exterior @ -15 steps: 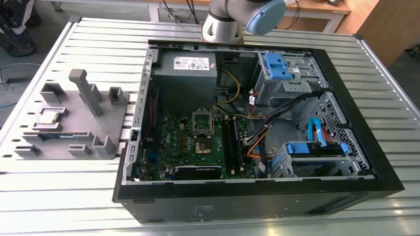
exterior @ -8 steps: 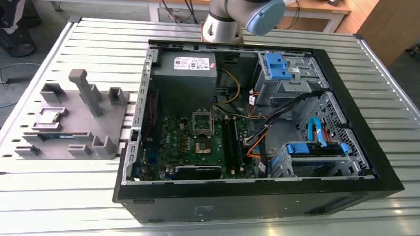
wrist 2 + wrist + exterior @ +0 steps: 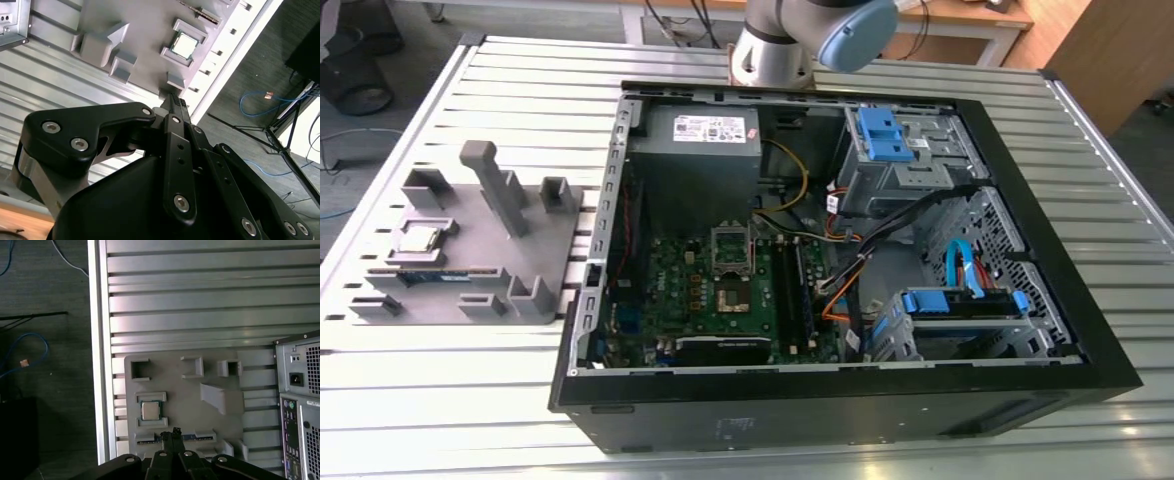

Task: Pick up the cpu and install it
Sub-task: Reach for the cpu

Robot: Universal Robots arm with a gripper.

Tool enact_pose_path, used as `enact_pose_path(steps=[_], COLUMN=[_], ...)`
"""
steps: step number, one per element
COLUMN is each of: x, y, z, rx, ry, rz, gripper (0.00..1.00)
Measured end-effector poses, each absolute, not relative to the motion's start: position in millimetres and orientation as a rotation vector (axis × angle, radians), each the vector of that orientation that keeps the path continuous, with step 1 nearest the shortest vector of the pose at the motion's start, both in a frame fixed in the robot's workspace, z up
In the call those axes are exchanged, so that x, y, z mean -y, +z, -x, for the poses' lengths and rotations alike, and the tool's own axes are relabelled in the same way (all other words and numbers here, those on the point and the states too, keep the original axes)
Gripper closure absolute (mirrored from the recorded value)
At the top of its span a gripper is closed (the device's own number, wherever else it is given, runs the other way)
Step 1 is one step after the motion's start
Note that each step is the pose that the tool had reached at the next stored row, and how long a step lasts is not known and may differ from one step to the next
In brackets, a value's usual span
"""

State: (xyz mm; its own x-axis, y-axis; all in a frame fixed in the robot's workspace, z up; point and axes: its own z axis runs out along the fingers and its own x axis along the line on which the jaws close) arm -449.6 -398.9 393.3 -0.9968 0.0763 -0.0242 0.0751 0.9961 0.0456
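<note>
Cpu (image 3: 424, 238) seated flat in a pocket of the grey tray (image 3: 467, 225), gripper (image 3: 174, 434) seen pressed together and empty over the tray in both wrist views, motherboard (image 3: 720, 290) in the open case (image 3: 854, 410) beside the tray revealed by the exterior view, arm (image 3: 781, 50) cut off there, gripper's height above the tray unclear.

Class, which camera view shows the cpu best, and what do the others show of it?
The first wrist view: the cpu is seen almost square-on, unblocked, seated in the grey holder. The second wrist view shows it at a slant; the exterior view shows it small, at that view's left.
</note>
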Motion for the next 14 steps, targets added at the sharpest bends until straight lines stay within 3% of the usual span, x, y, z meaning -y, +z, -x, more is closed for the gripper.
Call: enact_pose_path(steps=[14], x=[399.0], y=[390.7], z=[470.0], rx=[-3.112], ry=[0.070], rz=[-0.118], gripper=[0.89])
